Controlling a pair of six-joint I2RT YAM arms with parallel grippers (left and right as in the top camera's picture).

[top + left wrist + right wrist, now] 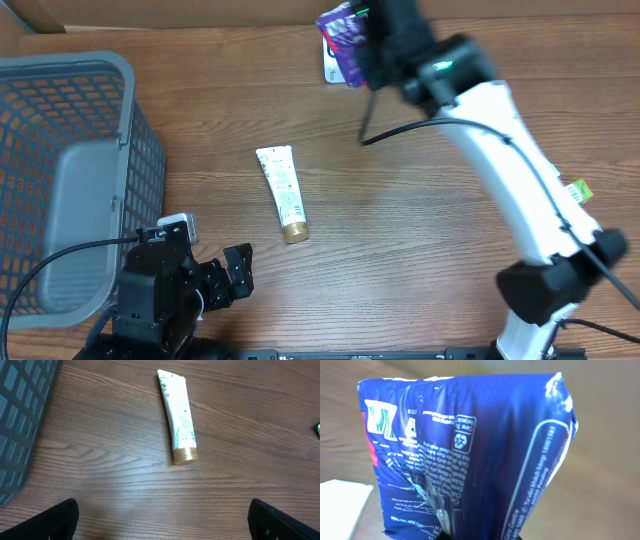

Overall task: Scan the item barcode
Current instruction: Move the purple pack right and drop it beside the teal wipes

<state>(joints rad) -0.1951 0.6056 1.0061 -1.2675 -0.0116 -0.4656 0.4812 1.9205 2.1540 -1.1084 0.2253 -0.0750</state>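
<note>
Grey plastic basket [60,180] with lattice walls fills the 9 o'clock side of the wooden table [420,220] in the overhead view. Just beside it, at 7 o'clock, sits the left gripper [165,522]. Its jaws are spread as wide as they go and have hold of nothing; in the left wrist view the two black fingertips [55,520] show only at the bottom corners, with bare wood between them.

Near the middle of the table lies a white tube [282,193], flat on the wood and apart from both grippers. Its crimped end points to 12 o'clock and its gold cap to 5 o'clock.

At about 12 o'clock, close to the far edge, the right gripper [368,50] is closed tight on a blue and purple packet [343,35]. The right wrist view is almost filled by this packet, gripped at its lower edge and standing up from the fingers, its creased foil face showing small white print and a recycling mark. A white flat thing [328,68] shows just past the packet's 9 o'clock side; what it is, and whether the packet touches it, I cannot tell.
</note>
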